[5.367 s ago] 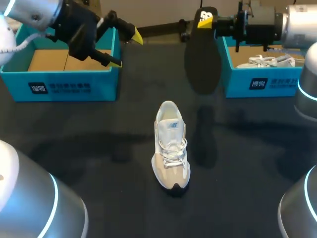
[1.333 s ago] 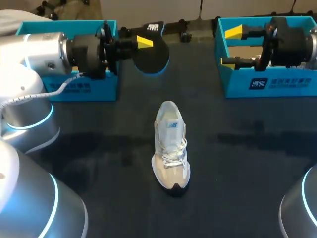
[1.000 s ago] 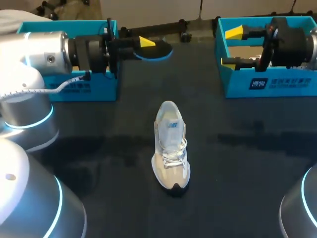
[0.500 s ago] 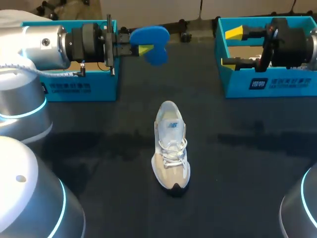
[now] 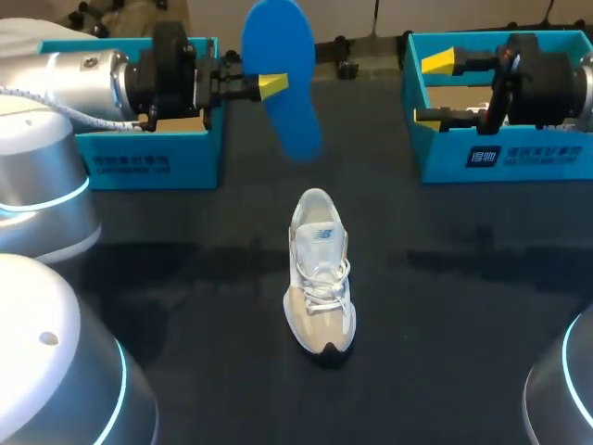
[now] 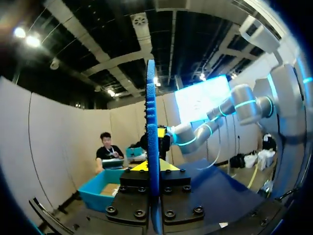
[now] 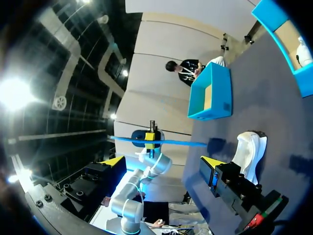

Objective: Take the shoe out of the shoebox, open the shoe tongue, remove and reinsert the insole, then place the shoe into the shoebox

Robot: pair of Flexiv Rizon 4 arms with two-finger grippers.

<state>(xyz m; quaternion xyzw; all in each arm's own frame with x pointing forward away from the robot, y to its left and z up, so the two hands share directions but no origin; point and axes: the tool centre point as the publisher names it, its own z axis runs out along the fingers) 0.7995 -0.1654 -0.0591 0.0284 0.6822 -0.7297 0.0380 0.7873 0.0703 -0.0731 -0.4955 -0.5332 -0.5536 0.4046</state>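
A white and beige shoe lies at the middle of the dark table, toe toward the front edge. My left gripper is shut on a blue insole, held in the air beyond the shoe's heel with its blue face toward the head camera. In the left wrist view the insole stands edge-on between the yellow tips of the left gripper. My right gripper hangs open and empty over the right shoebox. In the right wrist view the right gripper faces the insole and shoe.
A teal shoebox stands at the back left behind my left arm. The right shoebox holds a second white shoe, mostly hidden by my right arm. In the right wrist view the left shoebox shows beyond the shoe.
The left gripper has taken the insole from the right gripper and turned it blue face out. The right gripper has opened and moved away; the shoe has not moved.
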